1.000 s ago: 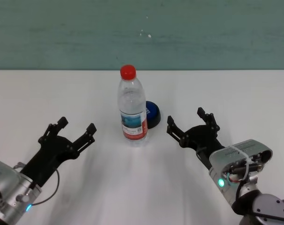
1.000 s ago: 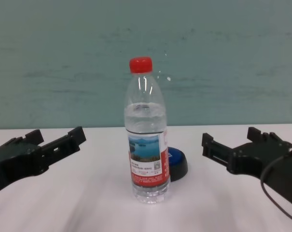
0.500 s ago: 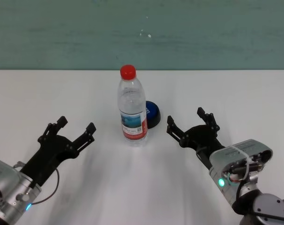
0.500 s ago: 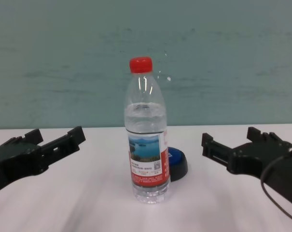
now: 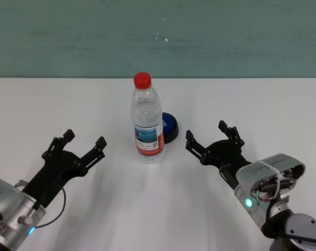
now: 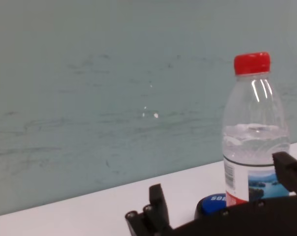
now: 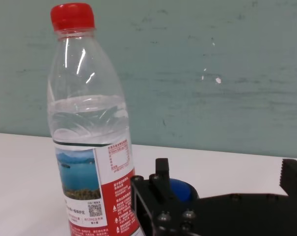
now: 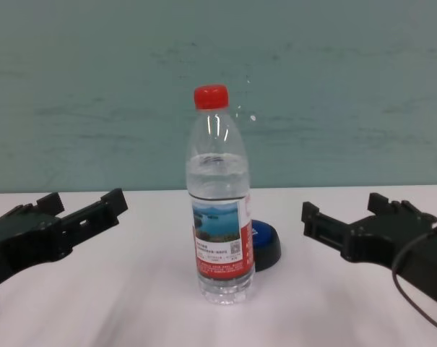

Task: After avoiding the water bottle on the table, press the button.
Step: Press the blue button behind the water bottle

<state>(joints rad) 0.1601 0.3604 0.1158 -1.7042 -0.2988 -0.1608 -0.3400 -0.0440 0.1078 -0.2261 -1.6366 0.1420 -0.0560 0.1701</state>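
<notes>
Nothing pressed yet: bottle upright, button untouched.

Head view: you see the water bottle [image 5: 147, 124] at frame centre on the table [image 5: 252, 104], the button [image 5: 170, 127] just behind it to the right; left gripper [image 5: 82, 142] lower left and right gripper [image 5: 212, 137] lower right, both with jaws apart, empty. Chest view: the button peeks out right of the bottle; the whole approach remains.

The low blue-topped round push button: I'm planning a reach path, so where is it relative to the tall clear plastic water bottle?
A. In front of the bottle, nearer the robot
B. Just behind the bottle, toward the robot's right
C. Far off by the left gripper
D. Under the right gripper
B: the low blue-topped round push button peeks out behind the tall clear plastic water bottle, on its right, clear of both open grippers.
</notes>
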